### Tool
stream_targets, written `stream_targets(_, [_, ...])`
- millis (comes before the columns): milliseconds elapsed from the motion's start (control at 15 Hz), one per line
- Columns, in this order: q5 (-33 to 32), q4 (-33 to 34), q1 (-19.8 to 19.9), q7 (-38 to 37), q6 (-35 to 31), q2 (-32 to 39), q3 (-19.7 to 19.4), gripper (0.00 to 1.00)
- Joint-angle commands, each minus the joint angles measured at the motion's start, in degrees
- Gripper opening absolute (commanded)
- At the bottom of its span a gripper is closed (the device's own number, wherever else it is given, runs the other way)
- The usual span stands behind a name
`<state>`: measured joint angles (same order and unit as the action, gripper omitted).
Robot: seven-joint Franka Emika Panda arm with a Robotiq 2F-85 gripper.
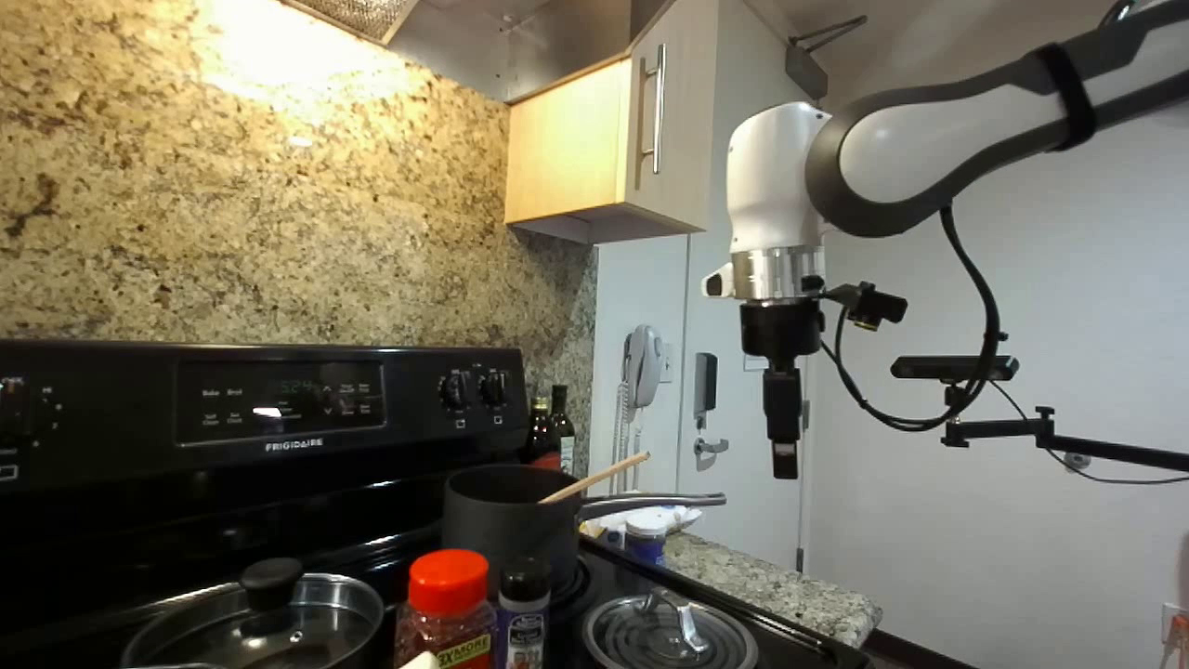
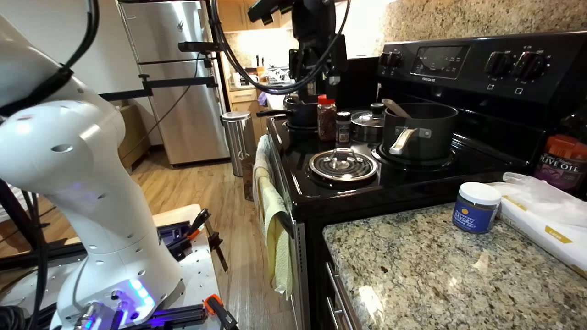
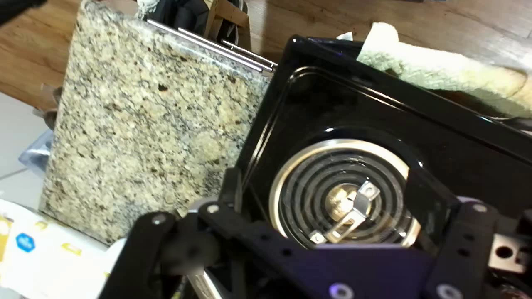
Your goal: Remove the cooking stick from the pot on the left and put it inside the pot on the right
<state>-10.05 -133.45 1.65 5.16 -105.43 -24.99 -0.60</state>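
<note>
The cooking stick is a thin tan wooden stick. It leans over the rim of a dark saucepan, its upper end sticking out on the handle side and its lower end hidden inside. Stick and saucepan also show in an exterior view. A black pot stands at the stove's far end; its contents are unclear. My gripper hangs pointing down, above and apart from the saucepan. In the wrist view the gripper has its fingers wide apart with nothing between them. The stick is out of the wrist view.
A glass lid lies on the front burner. A red-capped spice jar, a dark-capped jar and a glass-lidded pan stand near the saucepan. The saucepan's handle juts over the counter, which holds a blue jar.
</note>
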Motion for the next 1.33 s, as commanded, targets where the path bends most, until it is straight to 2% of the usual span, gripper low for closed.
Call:
stream_targets(0, [-0.3,6.5,-4.1,4.4,3.1,6.8,2.5,1.00])
stream_targets(533, [-1.9,14.8,-12.0,13.1,10.2,12.8,9.0,1.00])
stream_targets(667, [-6.4,15.0,-11.9,16.6,11.2,11.6,9.1,1.00])
stream_targets(733, [-3.1,13.7,-12.2,12.2,9.1,11.9,9.2,1.00])
stream_targets(933, [-5.2,14.5,-12.2,14.6,9.8,11.8,8.9,1.00])
stream_targets(1000, [-5.6,14.0,-11.9,13.7,11.9,11.6,8.9,1.00])
stream_targets(1267, [-1.9,13.9,-13.0,18.0,1.6,14.6,8.3,1.00])
